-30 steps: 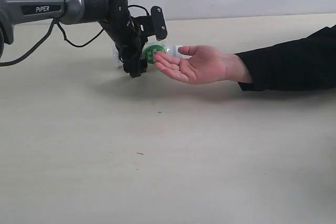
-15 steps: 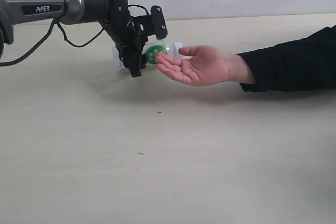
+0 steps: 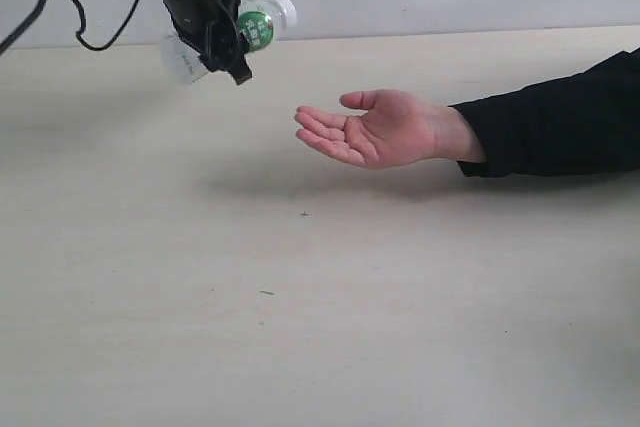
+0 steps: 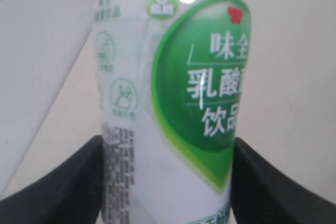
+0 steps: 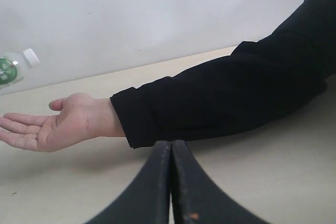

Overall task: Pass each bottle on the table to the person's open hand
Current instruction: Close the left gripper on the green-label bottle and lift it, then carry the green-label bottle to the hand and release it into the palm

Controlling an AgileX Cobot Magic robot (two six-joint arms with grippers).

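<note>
Exterior view: left gripper [image 3: 222, 39] clamped on white-labelled bottle [image 3: 243, 29], tilted, held above the table [image 3: 300, 297], apart from the person's open hand [image 3: 375, 127], palm up.
Left wrist view: bottle [image 4: 173, 103], green-marked label, between black fingers [image 4: 63, 182].
Right wrist view: right gripper [image 5: 171, 182], jaws together, holding nothing; black sleeve [image 5: 231, 93].

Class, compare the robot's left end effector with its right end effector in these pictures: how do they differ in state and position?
The left end effector is shut on a white-labelled bottle; the right end effector is shut on nothing, fingers pressed together. The left is raised above the table, away from the person's open hand; the right sits higher, beside the black sleeve. Both have black fingers.
</note>
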